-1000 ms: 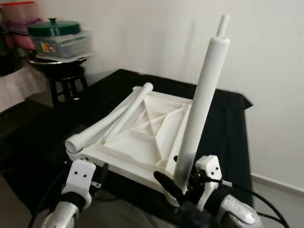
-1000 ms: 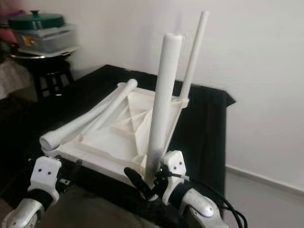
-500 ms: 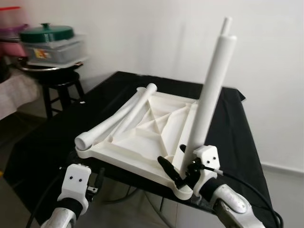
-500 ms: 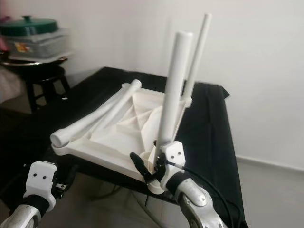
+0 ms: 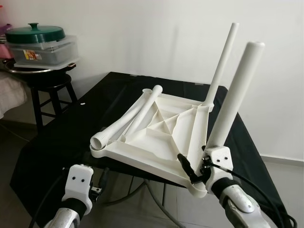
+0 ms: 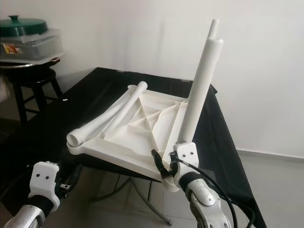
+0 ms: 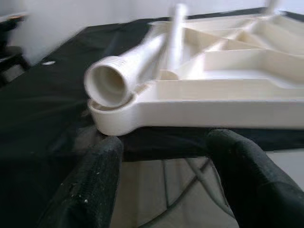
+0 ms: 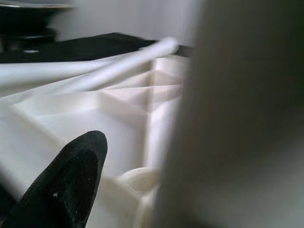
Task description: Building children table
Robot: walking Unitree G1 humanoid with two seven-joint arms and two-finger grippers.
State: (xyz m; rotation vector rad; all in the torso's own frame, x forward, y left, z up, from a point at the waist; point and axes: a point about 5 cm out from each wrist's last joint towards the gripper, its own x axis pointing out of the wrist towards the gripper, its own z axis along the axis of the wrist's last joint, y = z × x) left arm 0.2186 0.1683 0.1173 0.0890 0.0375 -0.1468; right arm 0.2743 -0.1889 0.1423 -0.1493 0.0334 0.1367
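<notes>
The white tabletop lies upside down on a black table. Two loose white legs rest across its left side. A slim leg stands at the far right corner. A thicker leg rises tilted from the near right corner socket. My right gripper is at that leg's base. In the right wrist view one black finger stands apart from the leg, and the other finger is hidden. My left gripper is open and holds nothing, just before the near left corner.
A dark stool at the back left carries a tray with a green-lidded container. A white wall runs close behind the table. Bare floor shows at the right, and the table's metal legs show beneath its front edge.
The whole view has pulled back and swung, so the table looks farther off. My right gripper stays at the near leg's base. That leg now leans further right, but nothing else on the table has visibly moved.
</notes>
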